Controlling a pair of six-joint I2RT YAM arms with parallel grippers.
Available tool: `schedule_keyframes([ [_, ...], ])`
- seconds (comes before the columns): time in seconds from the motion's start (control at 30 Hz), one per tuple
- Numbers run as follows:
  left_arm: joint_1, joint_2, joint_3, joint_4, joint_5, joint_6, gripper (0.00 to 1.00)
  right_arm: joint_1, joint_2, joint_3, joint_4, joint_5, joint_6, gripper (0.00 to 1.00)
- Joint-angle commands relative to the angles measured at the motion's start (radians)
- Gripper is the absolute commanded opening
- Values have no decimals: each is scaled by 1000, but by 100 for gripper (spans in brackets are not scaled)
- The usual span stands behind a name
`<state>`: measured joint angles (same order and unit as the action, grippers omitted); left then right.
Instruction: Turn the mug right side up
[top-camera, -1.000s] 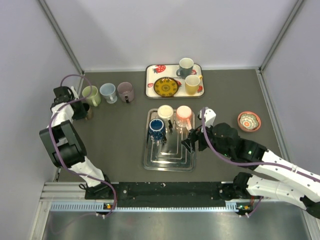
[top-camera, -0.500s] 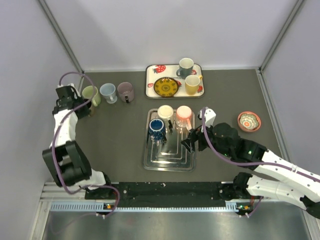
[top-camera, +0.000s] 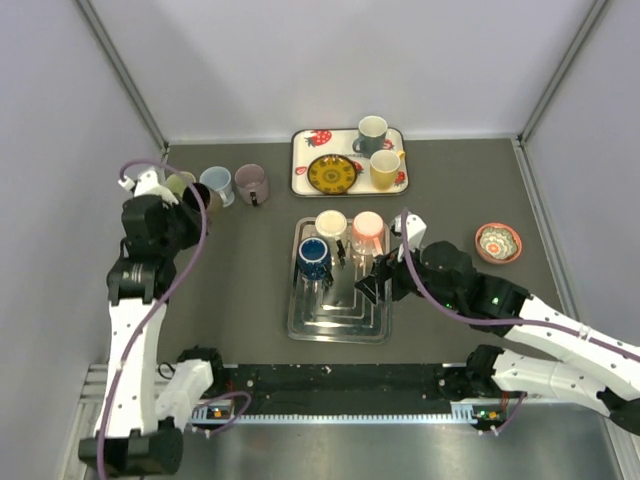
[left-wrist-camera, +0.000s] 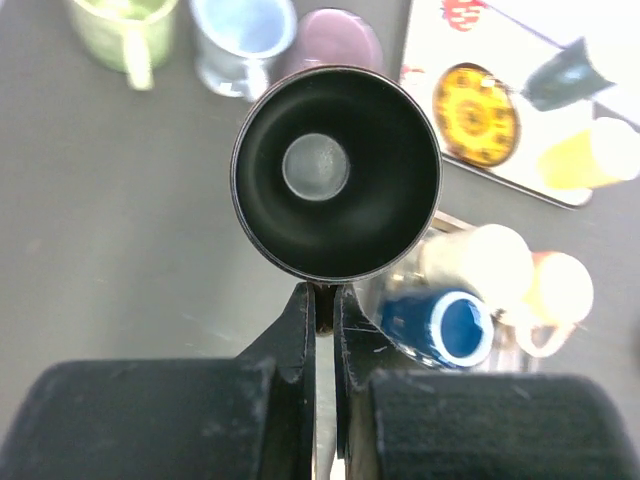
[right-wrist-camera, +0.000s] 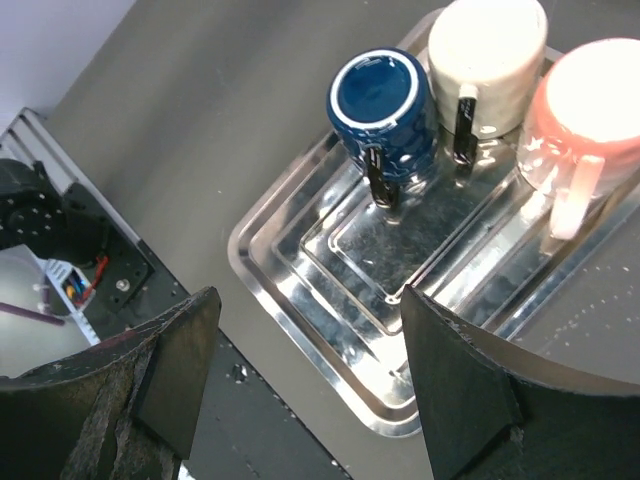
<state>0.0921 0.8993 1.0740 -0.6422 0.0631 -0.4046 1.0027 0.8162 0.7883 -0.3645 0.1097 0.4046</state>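
My left gripper (left-wrist-camera: 322, 300) is shut on the handle of a brown mug (left-wrist-camera: 335, 170) and holds it above the table. The mug's open mouth faces the wrist camera, so I see its dark inside and grey bottom. In the top view the brown mug (top-camera: 195, 196) hangs in the left gripper (top-camera: 185, 205), just in front of the row of mugs at the left. My right gripper (right-wrist-camera: 320, 390) is open and empty above the steel tray (right-wrist-camera: 300, 250); it also shows in the top view (top-camera: 372, 282).
A green mug (top-camera: 177, 181), light blue mug (top-camera: 215, 183) and purple mug (top-camera: 250, 183) stand in a row. The steel tray (top-camera: 335, 315) holds a blue mug (top-camera: 313, 257), cream mug (top-camera: 331, 224) and pink mug (top-camera: 367, 227). A white tray (top-camera: 301, 165) sits behind. A patterned bowl (top-camera: 498, 242) is at the right.
The left arm has swung in from the far left edge and raised the brown mug toward the row of mugs. The right gripper has edged slightly left over the steel tray.
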Motion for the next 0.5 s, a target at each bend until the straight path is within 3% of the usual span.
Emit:
schedule_keyframes([
  [0.0, -122, -160, -20, 38, 69, -184, 0, -6, 24, 107, 48, -53, 36, 73],
  [0.2, -189, -310, -101, 209, 323, -418, 0, -6, 35, 140, 116, -132, 100, 74],
  [0.4, -268, -401, -318, 721, 572, -709, 0, -7, 32, 76, 291, -335, 198, 74],
  [0.47, -297, -395, -344, 762, 593, -740, 0, -6, 26, 43, 369, -386, 227, 74],
])
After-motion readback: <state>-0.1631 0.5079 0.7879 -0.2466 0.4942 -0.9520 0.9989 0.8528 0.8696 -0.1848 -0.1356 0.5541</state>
